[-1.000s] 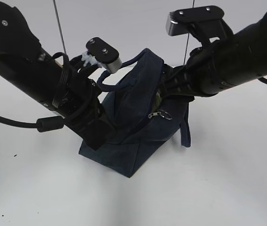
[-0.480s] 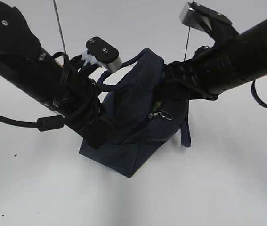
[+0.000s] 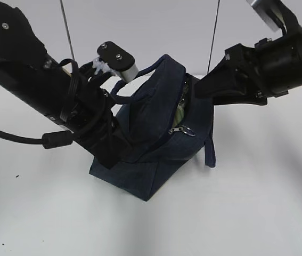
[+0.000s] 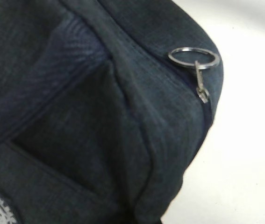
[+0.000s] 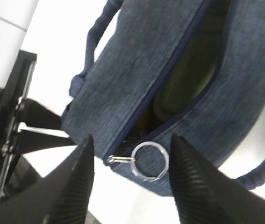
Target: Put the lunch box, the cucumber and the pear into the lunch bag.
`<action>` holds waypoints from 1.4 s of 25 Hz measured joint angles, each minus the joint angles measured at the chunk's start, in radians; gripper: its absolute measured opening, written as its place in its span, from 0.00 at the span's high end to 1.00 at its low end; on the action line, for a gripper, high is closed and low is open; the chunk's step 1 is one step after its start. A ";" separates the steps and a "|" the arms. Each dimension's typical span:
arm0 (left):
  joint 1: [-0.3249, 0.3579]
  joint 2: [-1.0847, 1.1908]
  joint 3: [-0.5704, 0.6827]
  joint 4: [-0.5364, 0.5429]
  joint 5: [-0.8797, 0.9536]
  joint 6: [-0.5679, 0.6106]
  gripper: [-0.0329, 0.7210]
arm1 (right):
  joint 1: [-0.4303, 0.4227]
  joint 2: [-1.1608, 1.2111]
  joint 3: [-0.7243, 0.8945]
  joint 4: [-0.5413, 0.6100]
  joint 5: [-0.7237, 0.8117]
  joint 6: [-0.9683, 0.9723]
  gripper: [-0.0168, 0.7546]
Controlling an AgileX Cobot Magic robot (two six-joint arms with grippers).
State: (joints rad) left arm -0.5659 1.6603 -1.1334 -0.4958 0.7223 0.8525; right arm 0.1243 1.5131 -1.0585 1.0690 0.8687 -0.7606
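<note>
White table (image 3: 257,202), lunch bag (image 3: 151,133) unzipped — ring pull (image 5: 150,161) between parted right jaws, nothing gripped; left jaws closed.

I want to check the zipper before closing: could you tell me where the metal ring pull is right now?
The ring pull lies at the end of the lunch bag's open zipper, framed between the open right gripper's fingers in the right wrist view; in the exterior view it faces the camera.

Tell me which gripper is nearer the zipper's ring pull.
Right. The right gripper hangs open just above the ring pull, fingers on either side. The left gripper is shut on the lunch bag at its left side, away from the pull.
</note>
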 joint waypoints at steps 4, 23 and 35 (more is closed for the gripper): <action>0.000 0.000 0.000 0.000 0.000 -0.003 0.95 | 0.000 0.039 0.010 0.088 0.073 -0.112 0.45; 0.000 0.000 0.000 -0.001 0.000 -0.003 0.95 | 0.000 0.180 0.041 0.192 0.075 -0.299 0.45; 0.000 0.000 0.000 -0.002 0.000 -0.003 0.95 | 0.000 0.205 0.041 0.215 0.090 -0.315 0.45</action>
State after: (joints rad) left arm -0.5659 1.6603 -1.1334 -0.4980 0.7223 0.8496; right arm 0.1239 1.7186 -1.0177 1.2843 0.9590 -1.0752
